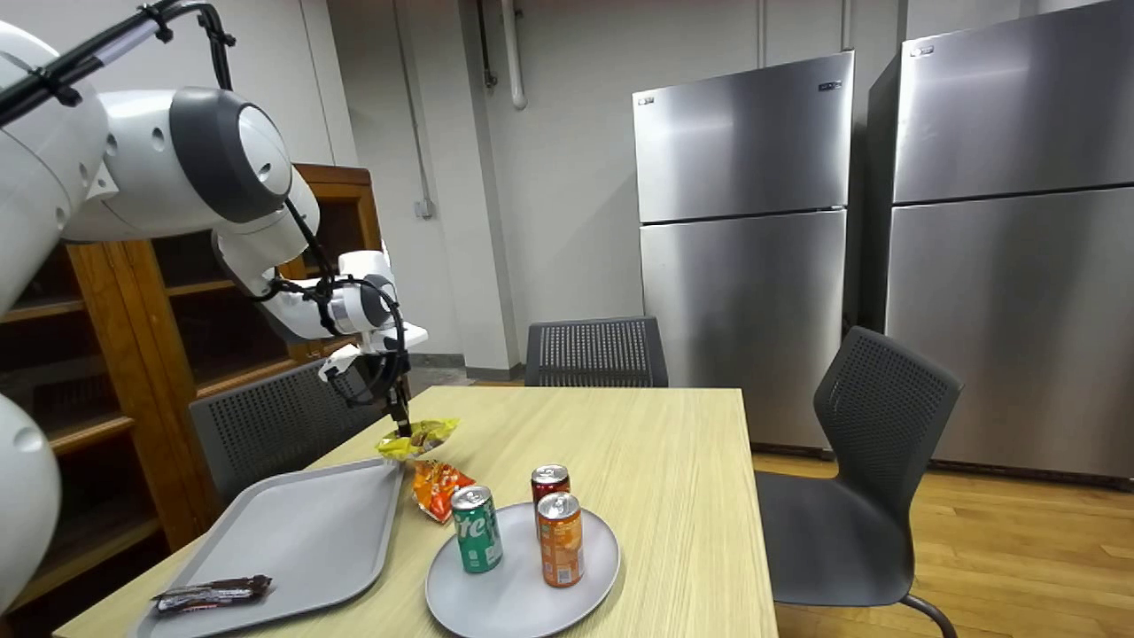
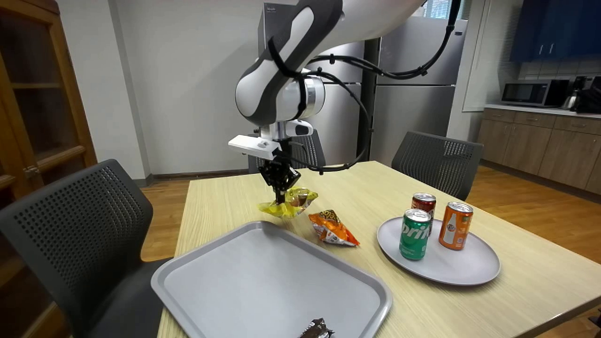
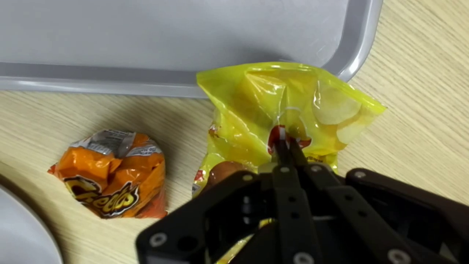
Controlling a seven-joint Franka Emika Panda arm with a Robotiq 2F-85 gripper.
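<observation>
My gripper [image 3: 287,145] points down and is shut on the middle of a yellow chip bag [image 3: 253,99]. Creases in the bag run out from the fingertips. In both exterior views the gripper [image 1: 403,429] [image 2: 280,199] and the yellow bag [image 1: 434,432] [image 2: 300,198] are by a corner of the grey tray [image 2: 263,226]. I cannot tell whether the bag's underside touches the table. An orange Cheetos bag [image 3: 115,176] lies on the table beside the yellow bag, between the tray and a round grey plate [image 3: 25,234].
On the plate stand a green Sprite can [image 2: 415,237], an orange can [image 2: 455,227] and a dark red can [image 1: 550,479]. A brown-wrapped bar [image 1: 213,594] lies in the tray's near end. Dark chairs [image 1: 873,496] [image 2: 84,234] stand around the table [image 1: 656,461]. A wooden cabinet [image 1: 142,346] stands behind the arm.
</observation>
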